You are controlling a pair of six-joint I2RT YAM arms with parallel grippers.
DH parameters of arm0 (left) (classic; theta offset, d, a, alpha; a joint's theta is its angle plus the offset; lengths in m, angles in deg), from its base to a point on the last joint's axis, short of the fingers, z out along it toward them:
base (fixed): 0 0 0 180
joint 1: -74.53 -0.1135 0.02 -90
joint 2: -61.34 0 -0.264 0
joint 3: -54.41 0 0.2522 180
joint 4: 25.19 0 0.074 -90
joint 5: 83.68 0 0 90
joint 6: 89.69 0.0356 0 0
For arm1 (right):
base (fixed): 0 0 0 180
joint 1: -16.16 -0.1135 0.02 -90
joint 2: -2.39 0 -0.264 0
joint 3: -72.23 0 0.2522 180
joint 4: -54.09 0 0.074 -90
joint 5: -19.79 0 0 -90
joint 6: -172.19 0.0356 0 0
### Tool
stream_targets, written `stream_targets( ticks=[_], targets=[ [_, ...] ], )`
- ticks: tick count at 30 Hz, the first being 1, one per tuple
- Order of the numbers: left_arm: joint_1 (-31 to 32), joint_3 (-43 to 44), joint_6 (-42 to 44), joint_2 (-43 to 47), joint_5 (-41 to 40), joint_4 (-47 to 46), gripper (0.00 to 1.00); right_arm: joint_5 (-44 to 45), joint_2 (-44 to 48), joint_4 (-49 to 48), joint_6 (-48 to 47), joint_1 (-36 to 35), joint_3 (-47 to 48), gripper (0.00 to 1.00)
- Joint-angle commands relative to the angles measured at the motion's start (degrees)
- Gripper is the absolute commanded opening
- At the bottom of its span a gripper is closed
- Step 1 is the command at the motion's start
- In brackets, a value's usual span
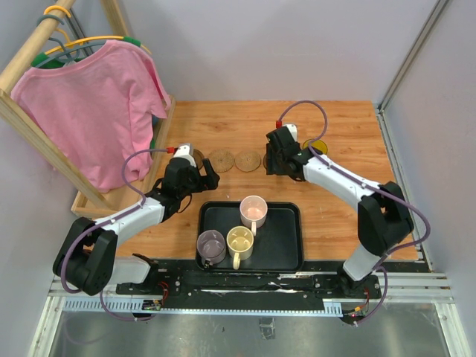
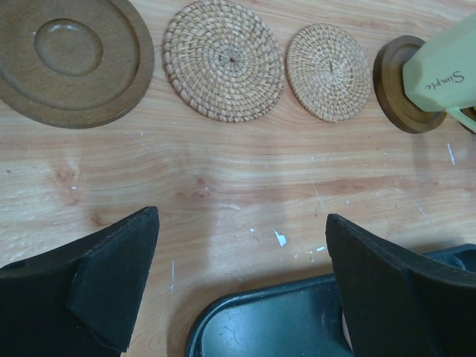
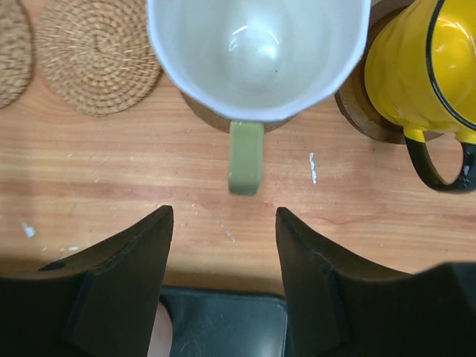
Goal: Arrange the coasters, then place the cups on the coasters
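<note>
Cup on coaster | right hand spread, empty | left hand spread

Desk, far strip behind coasters: bare. Strip between coasters and tray: bare, narrow. Tray: three cups fill left and middle; right part free. Left edge: rack blocks. Yellow cup just beside white cup; tight gap.

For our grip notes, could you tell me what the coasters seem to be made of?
The pale coaster and its neighbour look like woven rattan or straw: coiled, stitched fibre, matte. The dark dished coaster looks like turned wood, smooth, with faint grain.
</note>
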Motion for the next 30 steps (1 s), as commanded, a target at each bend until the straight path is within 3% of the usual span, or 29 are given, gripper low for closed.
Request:
stream_targets(
  ticks=[1, 10, 20, 30],
  targets=[
    [0.5, -0.5, 1.9, 1.6, 2.8, -2.8, 0.98, 2.5, 7.2, 1.0, 0.6, -2.5, -2.6, 0.61],
    [1.3, -0.8, 3.3, 4.0, 8.8, -3.0, 1.00, 3.2, 19.1, 2.3, 1.3, -8.6, -11.2, 0.74],
    [10.7, 0.5, 6.0, 7.7, 9.0, 2.5, 1.00, 2.5, 29.1, 3.2, 4.6, -11.3, -19.9, 0.78],
    [12.8, -1.5, 3.8, 8.9, 6.1, 3.9, 1.00, -9.5, 30.2, -4.6, 3.3, -14.2, -23.7, 0.77]
  ],
)
